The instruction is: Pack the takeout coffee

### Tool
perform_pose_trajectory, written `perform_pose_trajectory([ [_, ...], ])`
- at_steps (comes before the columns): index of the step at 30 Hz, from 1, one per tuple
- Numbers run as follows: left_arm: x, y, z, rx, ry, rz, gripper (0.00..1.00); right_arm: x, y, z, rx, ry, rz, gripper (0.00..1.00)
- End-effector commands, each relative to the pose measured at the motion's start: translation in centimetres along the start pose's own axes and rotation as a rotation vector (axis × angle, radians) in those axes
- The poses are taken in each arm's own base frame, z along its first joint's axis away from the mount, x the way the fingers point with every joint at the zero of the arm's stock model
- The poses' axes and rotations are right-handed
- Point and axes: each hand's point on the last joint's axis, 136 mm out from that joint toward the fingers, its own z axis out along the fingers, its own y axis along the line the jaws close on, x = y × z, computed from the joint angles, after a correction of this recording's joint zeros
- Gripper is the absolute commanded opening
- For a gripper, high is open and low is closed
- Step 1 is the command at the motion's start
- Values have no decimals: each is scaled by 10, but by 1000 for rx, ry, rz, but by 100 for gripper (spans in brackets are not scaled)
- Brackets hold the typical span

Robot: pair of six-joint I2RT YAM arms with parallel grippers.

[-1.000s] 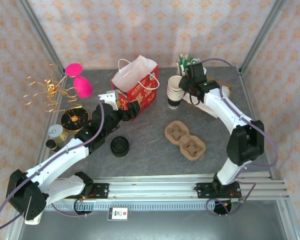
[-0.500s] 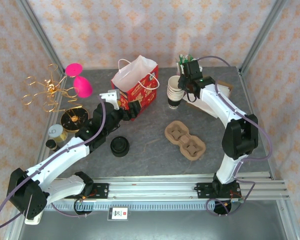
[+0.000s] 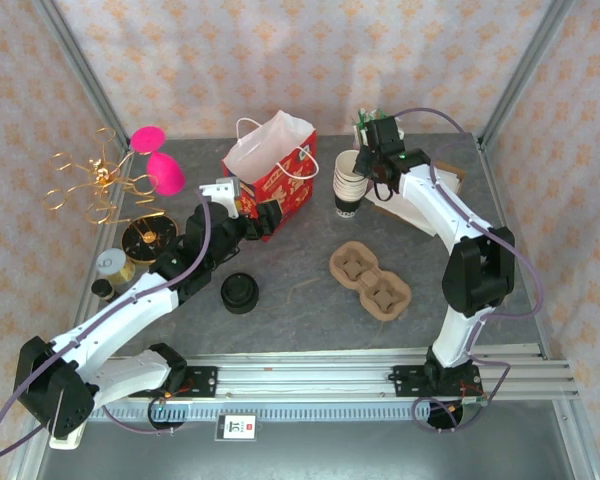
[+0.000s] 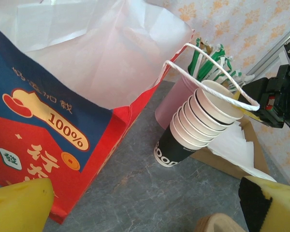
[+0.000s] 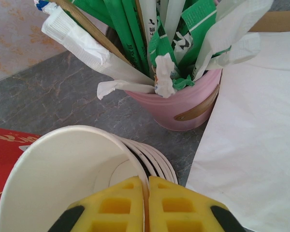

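Observation:
A stack of white paper coffee cups (image 3: 349, 186) with a black outer cup stands right of the red paper bag (image 3: 278, 172). My right gripper (image 3: 366, 160) is over the stack, shut on the rim of the top cup (image 5: 63, 179). In the right wrist view its yellow pads (image 5: 120, 205) pinch that cup's wall, one inside and one outside. My left gripper (image 3: 250, 207) is wide open high beside the bag (image 4: 48, 121), with nothing between its fingers (image 4: 20, 203). The left wrist view looks toward the cup stack (image 4: 203, 121). A brown cardboard cup carrier (image 3: 370, 280) lies on the table in front.
A pink holder (image 5: 183, 101) full of wrapped straws and stirrers stands just behind the cups. White napkins (image 5: 251, 125) lie on a cardboard tray to the right. A black lid (image 3: 239, 293) sits near the left arm. Gold ornaments (image 3: 95, 185) and pink shapes (image 3: 160, 165) crowd the left.
My right gripper has shifted slightly left over the cup stack and closed its jaws onto the top cup's rim. The left arm has barely moved.

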Motion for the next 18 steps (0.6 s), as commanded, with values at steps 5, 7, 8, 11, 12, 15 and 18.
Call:
perform_pose_trajectory([
  [5, -14, -11, -3, 13, -8, 29, 99, -19, 7, -23, -16, -55, 8, 5],
  [7, -15, -12, -3, 16, -8, 30, 99, -24, 9, -29, -28, -74, 13, 5],
  [8, -15, -13, -3, 18, -7, 30, 99, -26, 9, -32, -29, -83, 14, 5],
  [11, -17, -14, -3, 21, -6, 29, 99, -34, 7, -41, -24, -109, 22, 5],
  [12, -18, -15, -4, 23, -7, 28, 99, -36, 7, -45, -25, -116, 23, 4],
  [15, -19, -17, -5, 29, -3, 28, 99, -44, 8, -57, -32, -140, 27, 3],
  [18, -21, -20, -7, 38, 3, 26, 99, -49, 9, -70, -43, -158, 29, 3],
])
